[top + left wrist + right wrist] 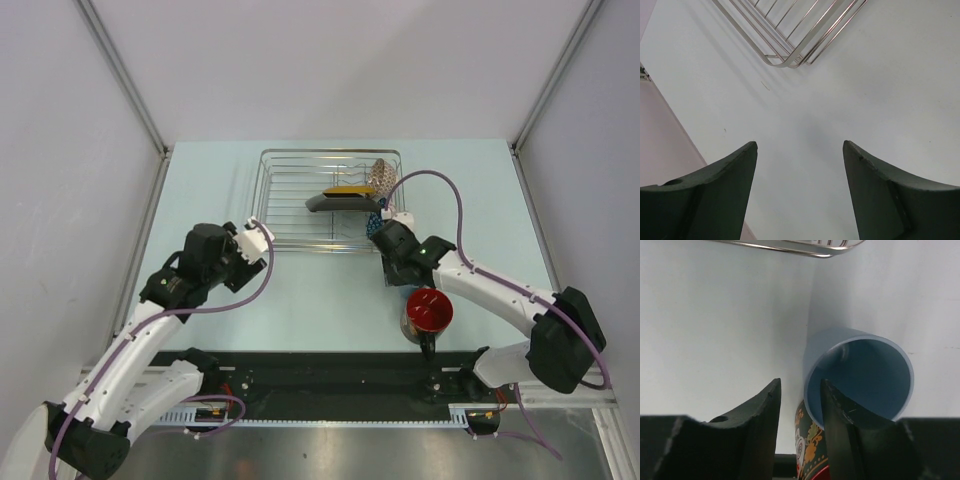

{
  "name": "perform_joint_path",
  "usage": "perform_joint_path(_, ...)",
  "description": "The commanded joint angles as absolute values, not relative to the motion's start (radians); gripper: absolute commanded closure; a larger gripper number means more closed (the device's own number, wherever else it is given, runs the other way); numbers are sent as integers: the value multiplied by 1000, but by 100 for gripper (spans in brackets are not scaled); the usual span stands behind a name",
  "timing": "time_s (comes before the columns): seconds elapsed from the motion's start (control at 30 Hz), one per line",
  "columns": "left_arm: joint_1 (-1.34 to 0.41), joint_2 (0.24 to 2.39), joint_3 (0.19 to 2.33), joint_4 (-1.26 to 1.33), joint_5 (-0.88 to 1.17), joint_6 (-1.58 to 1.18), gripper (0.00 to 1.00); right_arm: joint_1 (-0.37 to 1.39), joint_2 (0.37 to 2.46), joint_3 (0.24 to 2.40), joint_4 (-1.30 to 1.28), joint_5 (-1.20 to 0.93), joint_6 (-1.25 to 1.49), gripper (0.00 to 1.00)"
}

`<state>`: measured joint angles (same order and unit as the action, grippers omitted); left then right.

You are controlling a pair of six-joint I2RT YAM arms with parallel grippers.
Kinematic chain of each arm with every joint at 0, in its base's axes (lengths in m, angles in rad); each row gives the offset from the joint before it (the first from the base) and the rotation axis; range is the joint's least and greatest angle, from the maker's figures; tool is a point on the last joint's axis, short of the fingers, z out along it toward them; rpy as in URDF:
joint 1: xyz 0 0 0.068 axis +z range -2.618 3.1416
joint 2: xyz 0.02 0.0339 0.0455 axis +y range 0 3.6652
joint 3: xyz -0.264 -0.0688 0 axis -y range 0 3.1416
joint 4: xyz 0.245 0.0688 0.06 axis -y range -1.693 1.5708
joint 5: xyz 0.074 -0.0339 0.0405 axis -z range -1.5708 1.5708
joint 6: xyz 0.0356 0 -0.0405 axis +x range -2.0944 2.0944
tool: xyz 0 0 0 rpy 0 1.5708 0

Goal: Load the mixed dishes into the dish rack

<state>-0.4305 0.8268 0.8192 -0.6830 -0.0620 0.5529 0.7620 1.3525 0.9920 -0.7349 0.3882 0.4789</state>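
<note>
Dish rack (290,200) on perhaps pale-blue table (300,295)

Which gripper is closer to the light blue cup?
Right. The right gripper straddles the rim of the light blue cup; the left gripper hangs open by the dish rack, at its near left corner.

Bright, flat light from overhead washes the table (330,300) evenly. Shadows are soft: a faint grey one lies under the dish rack (790,55), and a soft-edged one runs up from the light blue cup (860,375). Close to the lens, the left gripper (800,147) fingers (715,195) go dark and slightly soft.
</note>
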Motion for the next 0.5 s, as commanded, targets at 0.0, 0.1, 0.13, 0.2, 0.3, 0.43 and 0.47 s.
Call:
perform_joint_path(0.0,-423,810,834,-684,-75,512,25,755,1390,973,-692,399,505,62)
perform_joint_path(0.1,-423,814,851,-689,-77,482,25,746,1404,960,-677,380,511,65)
perform_joint_path(0.13,-422,813,862,-692,-75,473,25,746,1410,960,-672,374,509,67)
perform_joint_path(0.2,-423,816,876,-704,-60,442,25,744,1420,957,-664,368,502,71)
perform_joint_path(0.3,-423,828,907,-722,-34,396,24,732,1420,959,-644,331,486,89)
perform_joint_path(0.43,-423,836,945,-730,-8,345,22,706,1370,963,-609,233,468,100)
perform_joint_path(0.47,-422,842,951,-732,-8,327,22,704,1358,968,-600,213,462,100)
